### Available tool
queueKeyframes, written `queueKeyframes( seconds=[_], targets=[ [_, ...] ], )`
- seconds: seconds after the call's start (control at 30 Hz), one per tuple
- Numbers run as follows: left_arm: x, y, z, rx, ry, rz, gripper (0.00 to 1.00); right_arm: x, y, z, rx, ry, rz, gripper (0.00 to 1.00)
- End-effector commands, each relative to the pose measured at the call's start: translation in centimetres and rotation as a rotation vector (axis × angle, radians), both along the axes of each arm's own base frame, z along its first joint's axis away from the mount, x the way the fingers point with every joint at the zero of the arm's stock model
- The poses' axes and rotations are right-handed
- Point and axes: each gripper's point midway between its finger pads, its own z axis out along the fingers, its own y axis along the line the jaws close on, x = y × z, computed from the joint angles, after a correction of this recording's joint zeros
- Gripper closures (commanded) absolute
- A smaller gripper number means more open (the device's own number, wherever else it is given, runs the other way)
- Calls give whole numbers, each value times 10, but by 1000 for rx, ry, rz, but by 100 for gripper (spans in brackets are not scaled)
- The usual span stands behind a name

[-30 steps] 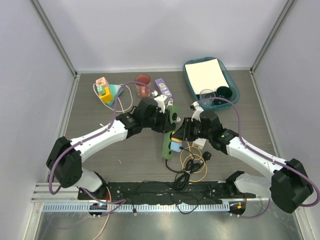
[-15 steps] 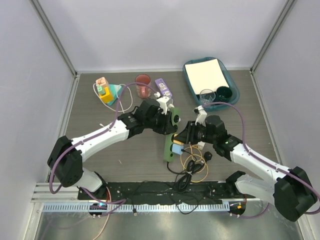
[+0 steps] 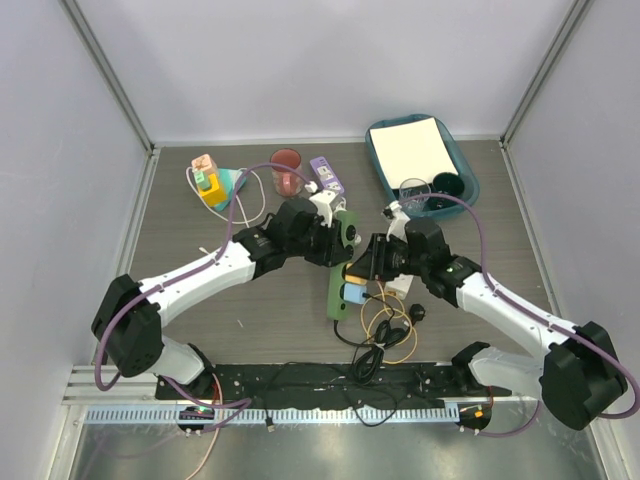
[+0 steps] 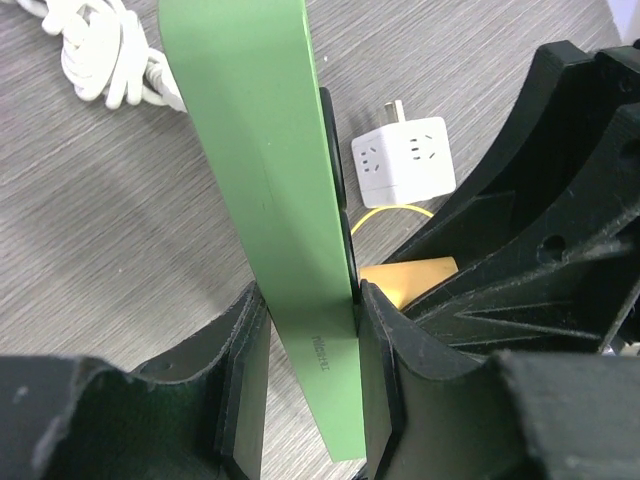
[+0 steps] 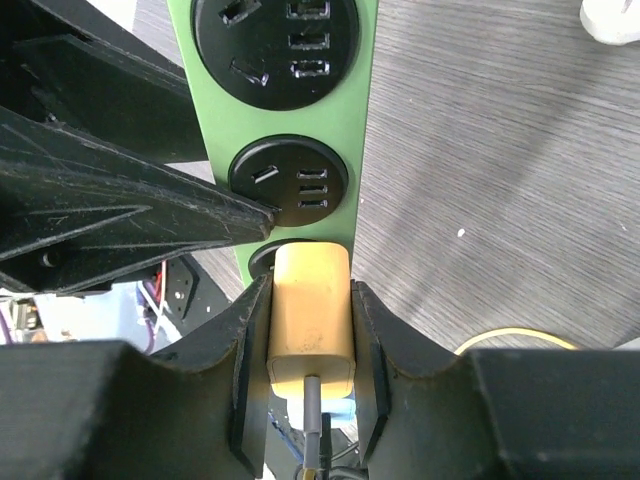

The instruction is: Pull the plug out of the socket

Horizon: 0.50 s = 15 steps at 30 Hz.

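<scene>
The socket, a long green power strip (image 3: 335,296) (image 4: 270,170) with round black outlets (image 5: 289,180), is held tilted on its long edge. My left gripper (image 3: 338,240) (image 4: 310,370) is shut on its far end, gripping it across its thickness. My right gripper (image 3: 360,268) (image 5: 312,330) is shut on a boxy yellow plug (image 5: 312,310) (image 4: 405,278) with a thin yellow cable, seated in an outlet. The pale-blue plug (image 3: 350,292) (image 5: 341,410) sits in the strip just in front of the yellow one, mostly hidden in the right wrist view.
A white cube adapter (image 4: 403,160) (image 3: 398,285) lies beside the strip. A yellow cable coil (image 3: 385,330) with a black round plug (image 3: 416,312) lies near the front. Behind are a purple strip (image 3: 326,175), a red cup (image 3: 287,170), a yellow cube (image 3: 210,185) and a teal tray (image 3: 378,160).
The right gripper and the strip's near end swung slightly toward the front right, then came back. Both grips stay as they were.
</scene>
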Motion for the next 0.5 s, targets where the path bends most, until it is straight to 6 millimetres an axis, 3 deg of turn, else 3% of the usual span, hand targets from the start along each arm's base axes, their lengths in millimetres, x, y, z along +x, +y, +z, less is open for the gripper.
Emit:
queueKeyframes(
  seconds=[0.0, 0.17, 0.2, 0.3, 0.4, 0.47],
  targets=[
    [21, 106, -69, 468, -1, 194, 100, 8, 16, 67, 58, -170, 30, 99],
    [20, 105, -67, 457, -13, 185, 100, 8, 1, 50, -51, -234, 38, 99],
    [20, 103, -65, 449, -19, 170, 100, 6, -4, 39, -48, -214, 47, 99],
    [19, 98, -62, 437, -41, 113, 100, 8, -11, 35, 77, -148, 67, 99],
    [15, 93, -61, 430, -55, 59, 100, 9, -6, 59, 168, -178, 107, 99],
    [14, 91, -63, 438, -73, 38, 100, 9, -7, 58, 135, -125, 100, 99]
  ],
)
